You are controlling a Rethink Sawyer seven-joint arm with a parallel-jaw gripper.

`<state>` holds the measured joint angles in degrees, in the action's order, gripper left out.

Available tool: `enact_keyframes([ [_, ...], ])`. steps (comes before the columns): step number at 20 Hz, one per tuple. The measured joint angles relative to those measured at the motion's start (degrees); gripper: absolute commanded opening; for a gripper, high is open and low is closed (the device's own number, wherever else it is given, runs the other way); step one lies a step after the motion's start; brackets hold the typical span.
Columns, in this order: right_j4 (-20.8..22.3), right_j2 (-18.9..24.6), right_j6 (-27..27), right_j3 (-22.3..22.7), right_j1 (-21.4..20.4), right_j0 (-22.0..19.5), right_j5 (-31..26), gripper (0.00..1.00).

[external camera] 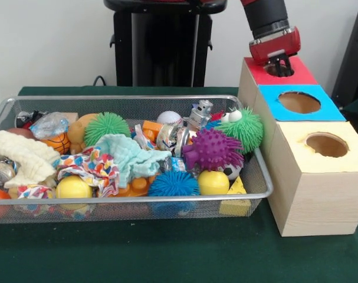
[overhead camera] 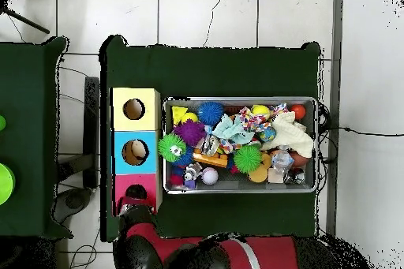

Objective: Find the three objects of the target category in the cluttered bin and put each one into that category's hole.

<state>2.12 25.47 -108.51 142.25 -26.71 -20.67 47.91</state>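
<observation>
The silver wire-mesh bin (external camera: 137,199) lies on the green table, full of toys and cloths; in the overhead view (overhead camera: 237,191) it sits right of the boxes. The red-surround hole (external camera: 296,73) tops the farthest pale wood box and also shows in the overhead view (overhead camera: 122,195). My gripper (external camera: 279,65) hangs tilted at this hole, its tip at or in the opening, and covers most of it. In the overhead view the gripper (overhead camera: 136,193) is a dark shape over the red surround. I cannot see whether it holds anything.
The blue-surround hole (external camera: 299,102) and the yellow-surround hole (external camera: 326,144) stand nearer the camera in the same row. The bin holds a purple spiky ball (external camera: 213,147), green spiky balls (external camera: 106,125), a blue spiky ball (external camera: 173,184), yellow balls (external camera: 74,187), and cloths (external camera: 131,156).
</observation>
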Motion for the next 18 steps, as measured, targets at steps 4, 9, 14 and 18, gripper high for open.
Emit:
enact_keyframes([
  [4,0.01,1.55,0.00,0.23,-1.51,-3.02,-9.86,0.00],
  [9,0.02,2.69,-0.01,-0.49,-3.70,-5.51,-20.65,0.00],
  [14,-1.25,3.27,-0.01,-0.98,-8.45,-5.83,-30.53,0.00],
  [18,-2.50,3.30,-0.01,-0.95,-14.27,-5.43,-38.95,0.00],
])
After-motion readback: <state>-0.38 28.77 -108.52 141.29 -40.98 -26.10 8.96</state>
